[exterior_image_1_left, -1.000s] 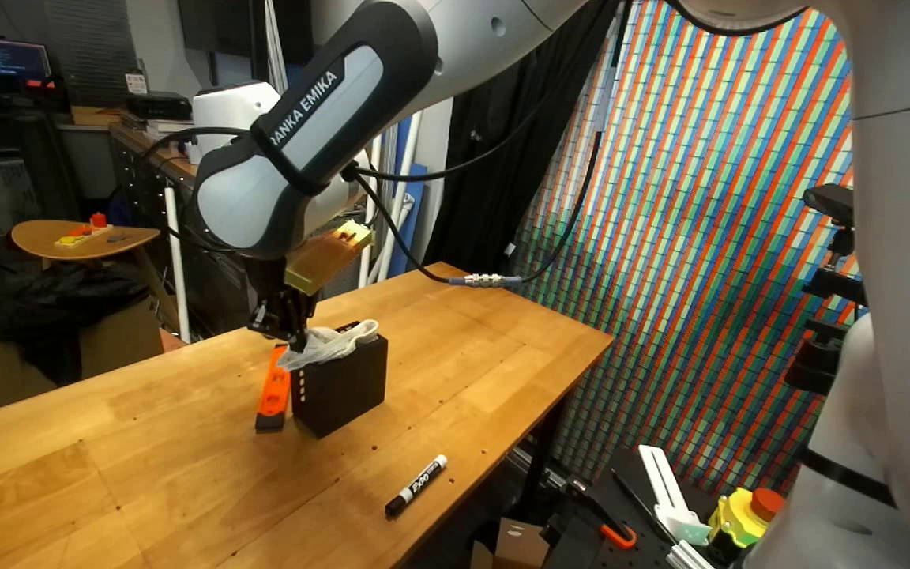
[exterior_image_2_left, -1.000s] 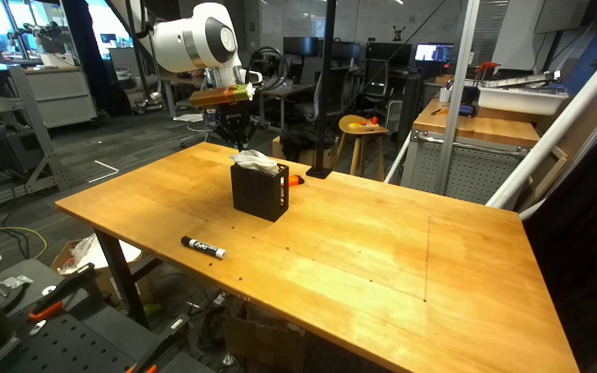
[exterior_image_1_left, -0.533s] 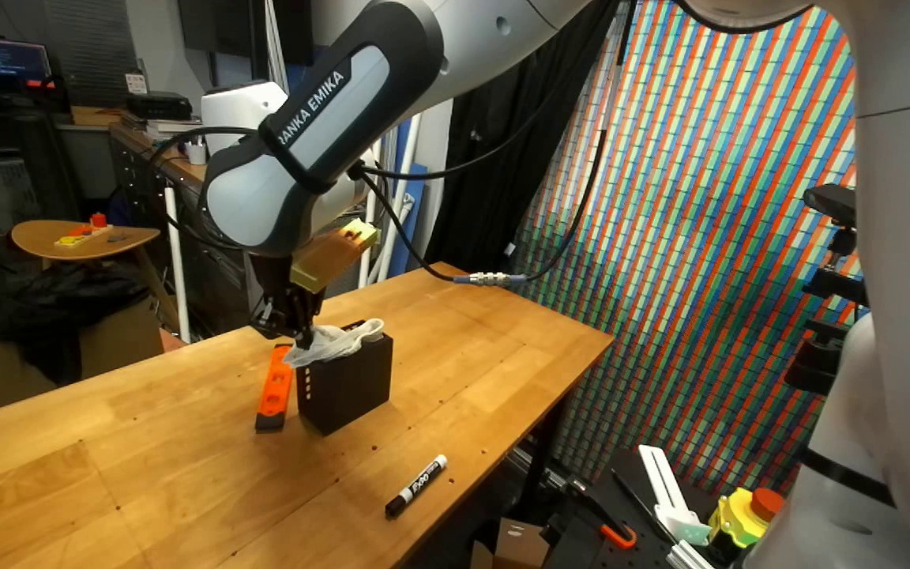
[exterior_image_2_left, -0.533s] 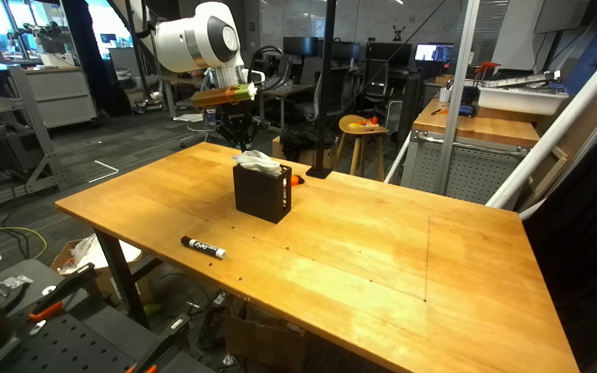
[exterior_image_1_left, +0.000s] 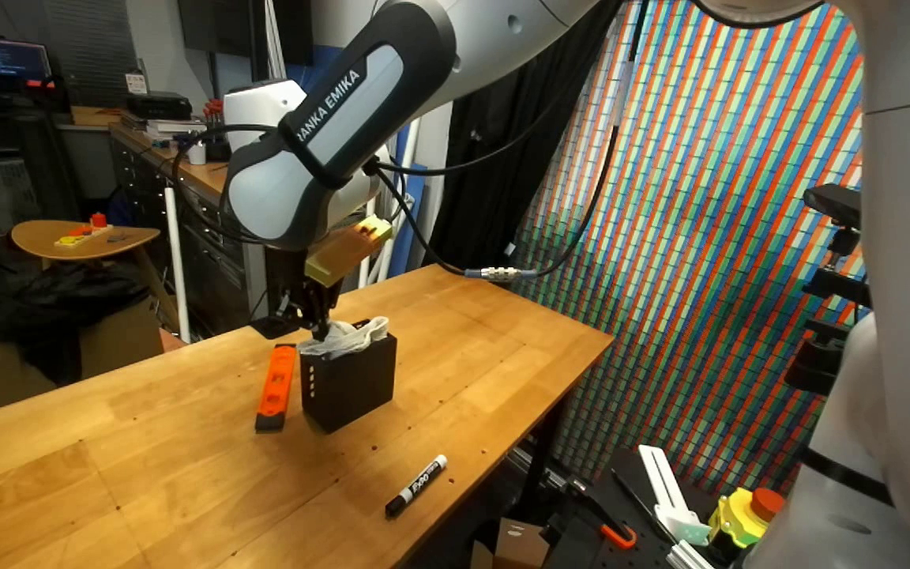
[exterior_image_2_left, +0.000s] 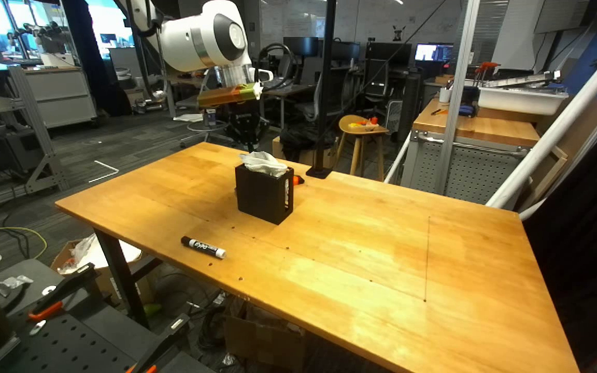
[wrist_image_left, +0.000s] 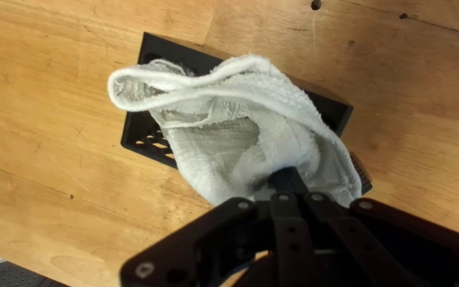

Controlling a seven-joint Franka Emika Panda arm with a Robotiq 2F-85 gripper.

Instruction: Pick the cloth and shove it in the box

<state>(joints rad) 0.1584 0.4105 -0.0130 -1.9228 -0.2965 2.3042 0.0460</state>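
A white cloth [exterior_image_1_left: 348, 336] lies bunched across the top opening of a black box [exterior_image_1_left: 351, 387]. Both also show in an exterior view: the cloth [exterior_image_2_left: 265, 163] and the box [exterior_image_2_left: 262, 194]. In the wrist view the cloth [wrist_image_left: 213, 139] covers most of the opening and overhangs two sides; parts of the box [wrist_image_left: 138, 123] show around it. My gripper [wrist_image_left: 289, 181] points down into the cloth near one end of the box. Its fingers are together, with no cloth visible between them. The tips touch the cloth's folds and are partly hidden by them.
An orange level [exterior_image_1_left: 276, 387] lies on the table close beside the box. A black and white marker [exterior_image_1_left: 417, 486] lies nearer the table's edge. A black pole [exterior_image_2_left: 319, 172] stands at the table's edge behind the box.
In the exterior views my gripper has moved right and turned somewhat. The box and cloth have shifted slightly the same way, away from the level. The cloth's overhanging end has drawn in over the box.
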